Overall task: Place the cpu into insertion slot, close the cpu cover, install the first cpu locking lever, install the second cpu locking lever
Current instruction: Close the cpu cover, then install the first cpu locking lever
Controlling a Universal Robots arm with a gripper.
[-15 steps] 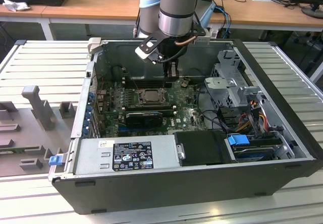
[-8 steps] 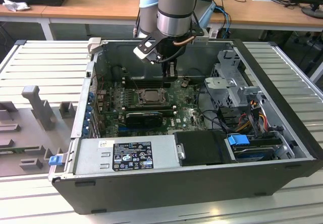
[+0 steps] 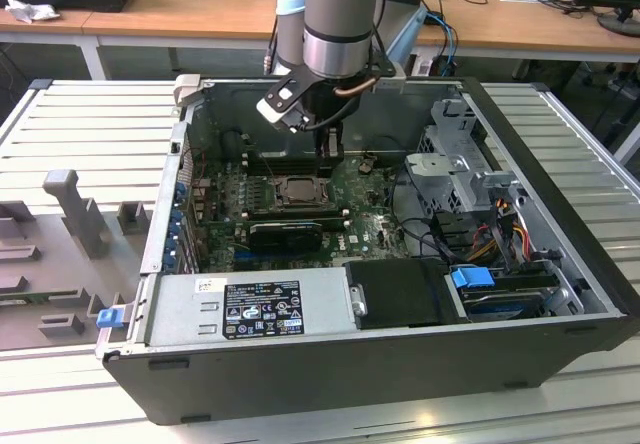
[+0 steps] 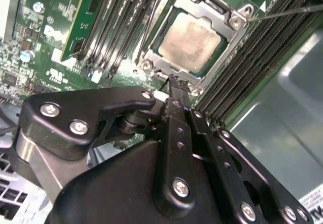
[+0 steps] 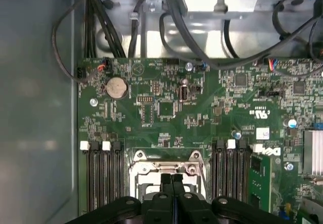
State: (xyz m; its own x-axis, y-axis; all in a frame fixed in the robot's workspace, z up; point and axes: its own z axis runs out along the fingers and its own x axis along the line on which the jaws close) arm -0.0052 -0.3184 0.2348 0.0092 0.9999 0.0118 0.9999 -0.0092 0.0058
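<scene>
Cpu point(image 4: 189, 42) lies seated in the slot point(image 3: 280, 192) on the green board point(image 5: 166, 108) at the floor of the open case point(image 3: 330, 364), pale metal top up. The silvery cover point(image 4: 214, 19) lies flat around it like a frame. A thin rod point(image 4: 287, 13) juts out from one corner of the cover. Black memory slots point(image 4: 118, 27) run along both sides of the chip.

The arm reaches down into the case from above. Its black claw point(image 4: 174, 80) has both fingers pressed together with nothing seen between them. The tip hangs just at the cover's edge in the second wrist view and over the socket in the first wrist view point(image 5: 171, 177).

The case lies on its side on a counter point(image 3: 90, 124) of pale metal slats. A grey power box point(image 3: 250, 304) and loose cables point(image 3: 500, 224) fill the case's near side. Grey fixtures point(image 3: 70, 204) stand on the counter beside the case, at the exterior view's left. Wooden desks point(image 3: 180, 14) strung with cords line the room behind the case.
</scene>
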